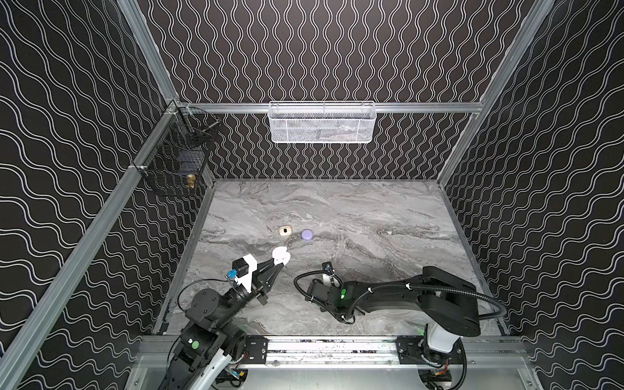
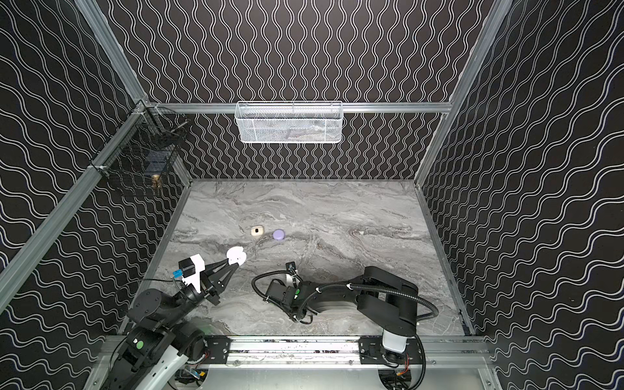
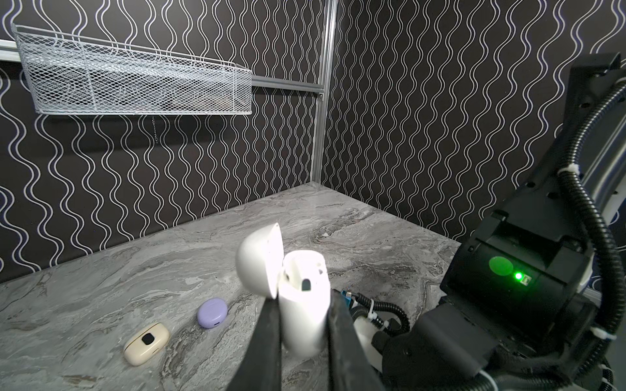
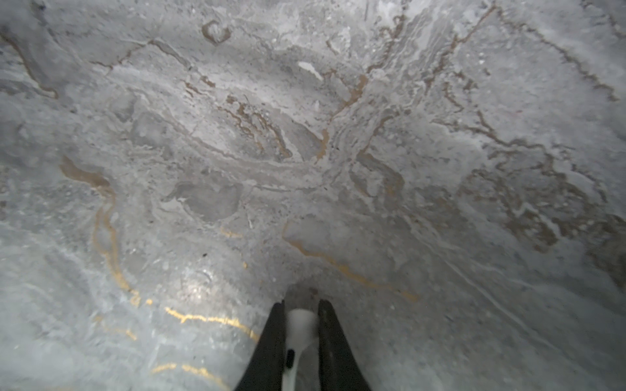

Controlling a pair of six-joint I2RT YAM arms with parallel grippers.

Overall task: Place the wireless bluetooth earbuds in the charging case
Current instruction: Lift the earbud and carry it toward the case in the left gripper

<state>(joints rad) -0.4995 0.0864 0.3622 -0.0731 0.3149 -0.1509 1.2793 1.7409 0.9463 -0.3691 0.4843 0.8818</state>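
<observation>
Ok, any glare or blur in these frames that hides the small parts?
Left wrist view: the open white plastic charging case is blown out by glare. Right wrist view: the small white earbud between the black fingers is blurred. Both top views: evenly lit.

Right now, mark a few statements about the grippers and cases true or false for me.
The left gripper holds the white case with its lid open. True.
The lavender case lies open. False: it is closed.
The right gripper is empty. False: a white earbud sits between its fingers.
The cream case lies beside the lavender case on the table. True.
</observation>
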